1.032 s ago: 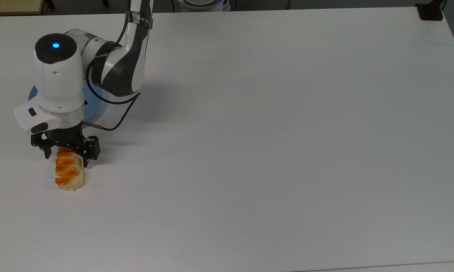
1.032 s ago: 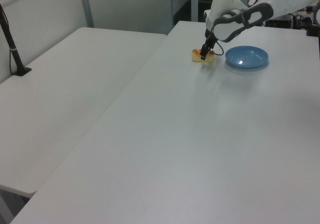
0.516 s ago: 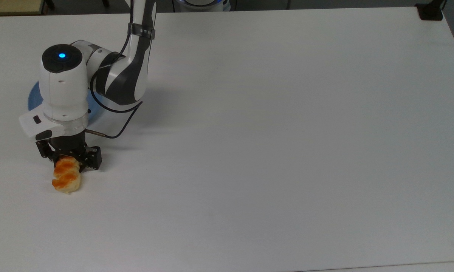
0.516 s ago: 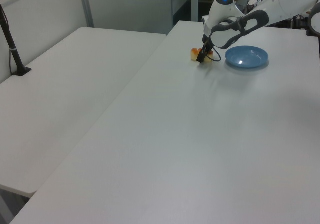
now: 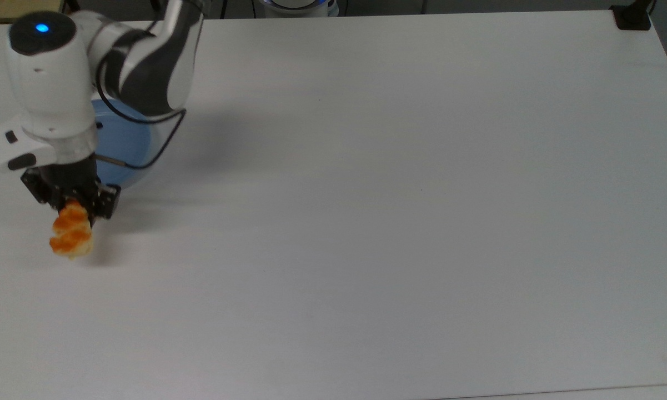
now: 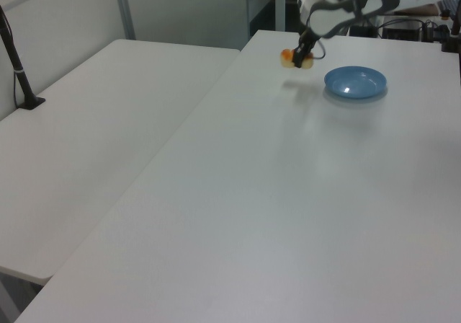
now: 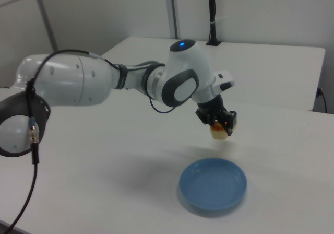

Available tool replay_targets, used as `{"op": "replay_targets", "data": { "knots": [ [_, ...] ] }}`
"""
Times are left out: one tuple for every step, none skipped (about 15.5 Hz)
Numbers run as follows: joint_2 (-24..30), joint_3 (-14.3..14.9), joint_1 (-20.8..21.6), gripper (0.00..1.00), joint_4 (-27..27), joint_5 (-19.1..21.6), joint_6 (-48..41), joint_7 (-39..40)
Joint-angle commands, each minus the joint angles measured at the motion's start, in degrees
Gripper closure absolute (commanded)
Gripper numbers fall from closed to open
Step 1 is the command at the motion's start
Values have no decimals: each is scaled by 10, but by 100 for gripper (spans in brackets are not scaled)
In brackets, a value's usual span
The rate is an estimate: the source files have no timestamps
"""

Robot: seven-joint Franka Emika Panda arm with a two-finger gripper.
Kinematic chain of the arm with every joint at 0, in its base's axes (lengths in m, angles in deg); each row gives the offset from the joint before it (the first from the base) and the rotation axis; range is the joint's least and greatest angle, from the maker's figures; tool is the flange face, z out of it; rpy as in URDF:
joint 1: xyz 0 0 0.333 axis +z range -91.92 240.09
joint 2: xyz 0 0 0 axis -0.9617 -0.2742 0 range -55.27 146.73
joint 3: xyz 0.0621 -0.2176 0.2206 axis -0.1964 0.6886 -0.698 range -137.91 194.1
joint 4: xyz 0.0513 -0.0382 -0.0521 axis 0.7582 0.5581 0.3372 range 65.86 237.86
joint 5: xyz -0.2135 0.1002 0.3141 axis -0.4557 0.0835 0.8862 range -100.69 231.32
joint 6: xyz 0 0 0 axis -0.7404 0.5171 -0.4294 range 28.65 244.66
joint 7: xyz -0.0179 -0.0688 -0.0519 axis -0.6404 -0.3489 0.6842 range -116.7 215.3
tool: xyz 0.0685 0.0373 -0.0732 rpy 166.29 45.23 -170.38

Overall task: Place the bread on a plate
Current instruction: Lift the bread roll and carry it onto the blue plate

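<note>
The fingers (image 7: 218, 123) pinch the middle of the bread (image 7: 219, 131), which hangs lifted off the worktop (image 7: 130, 155); in the right view the light-blue plate (image 7: 213, 184) lies at six o'clock, below it.

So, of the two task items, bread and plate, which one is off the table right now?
The bread: it hangs clamped in the gripper jaws, clear of the white table. The blue plate lies flat on the table with nothing on it.
</note>
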Motion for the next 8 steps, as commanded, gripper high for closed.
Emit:
{"op": "replay_targets", "data": {
  "knots": [
    [105, 1, -13, 55, 107, 10, -86, 115],
    [123, 2, -16, 54, 128, 10, -98, 130],
    [138, 6, -18, 54, 144, 8, -117, 146],
    [150, 15, -18, 54, 160, 7, -134, 165],
    [161, 22, -18, 54, 174, 7, -140, 182],
    [169, 27, -18, 54, 187, 7, -142, 193],
    [172, 29, -18, 54, 201, 5, -142, 199],
    [171, 30, -17, 54, 224, -1, -140, 202]
  ]
}}
